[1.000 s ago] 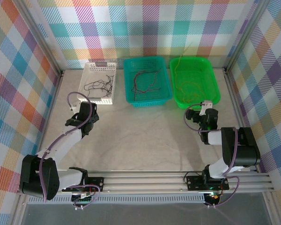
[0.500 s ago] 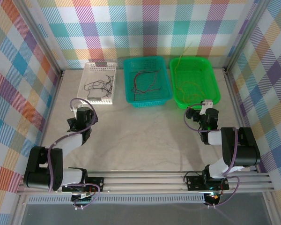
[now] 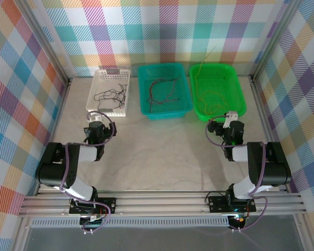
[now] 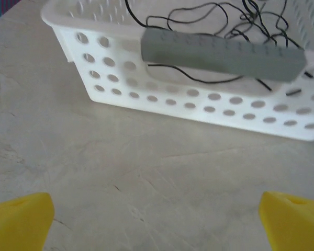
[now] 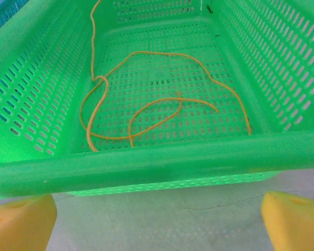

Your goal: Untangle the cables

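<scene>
Thin black cables (image 3: 111,95) lie tangled in the white basket (image 3: 97,86); in the left wrist view these black cables (image 4: 199,15) loop behind the white basket's near wall (image 4: 199,99). Dark red cables (image 3: 162,91) sit in the teal basket (image 3: 144,89). Orange cables (image 3: 214,99) lie in the green basket (image 3: 239,94), and the right wrist view shows an orange cable (image 5: 146,115) looped on its floor. My left gripper (image 3: 96,120) (image 4: 157,222) is open over bare table, just short of the white basket. My right gripper (image 3: 231,119) (image 5: 157,222) is open and empty before the green basket's near rim (image 5: 146,162).
A grey bar (image 4: 220,52) lies across the white basket's near rim. The three baskets stand in a row at the back of the table (image 3: 162,151). Aluminium frame posts and checkered walls close in both sides and the back.
The left arm has come down lower and its gripper has swung right, now facing the white basket. The right arm has not moved.
</scene>
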